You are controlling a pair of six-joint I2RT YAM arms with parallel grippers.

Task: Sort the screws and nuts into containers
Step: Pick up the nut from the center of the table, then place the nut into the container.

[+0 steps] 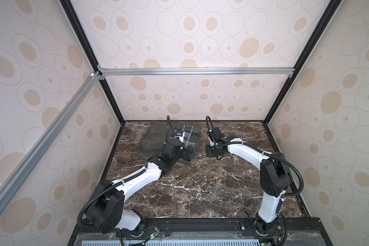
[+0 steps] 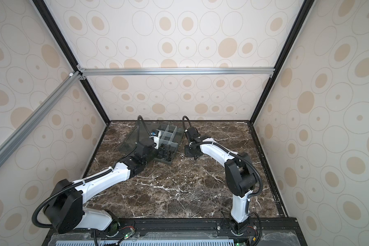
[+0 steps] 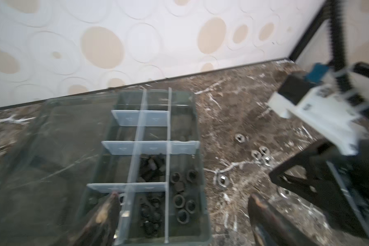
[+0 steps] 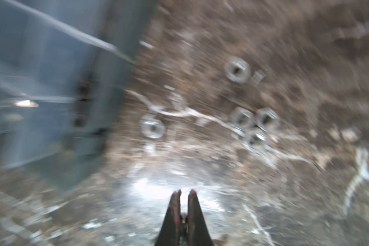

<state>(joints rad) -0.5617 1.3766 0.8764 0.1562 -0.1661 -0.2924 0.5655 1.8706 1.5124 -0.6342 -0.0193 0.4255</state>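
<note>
The left gripper (image 3: pixel 184 196) hangs over the near end of the organizer box (image 3: pixel 201 170) with its jaws spread wide, one above the column of cells next to the lid (image 3: pixel 62 138), the other outside the box over the marble table (image 3: pixel 232 110). In both top views the box sits toward the far side of the table, on the left arm's side. Its clear lid lies flat on the marble, on the side away from the right arm. Frosted dividers split the box into the containers (image 3: pixel 151 147). Black nuts (image 3: pixel 183 200) lie in the column nearest the right arm and screws (image 3: pixel 150 166) are heaped in the middle cell beside them. The cell under the gripper holds more small black pieces (too smeared to sort by eye). Silver nuts (image 3: pixel 222 180) lie loose on the marble between the box and the right gripper (image 4: pixel 184 192): one just beside the box wall, three touching in a cluster (image 3: pixel 261 155), and a lone nut (image 3: pixel 240 138) beyond them. The right wrist view shows the same nuts (image 4: pixel 251 125). The right gripper is low over bare marble, near these nuts but apart from them, its jaws pressed almost together with only a sliver between the tips; whether anything is pinched there I cannot tell
</note>
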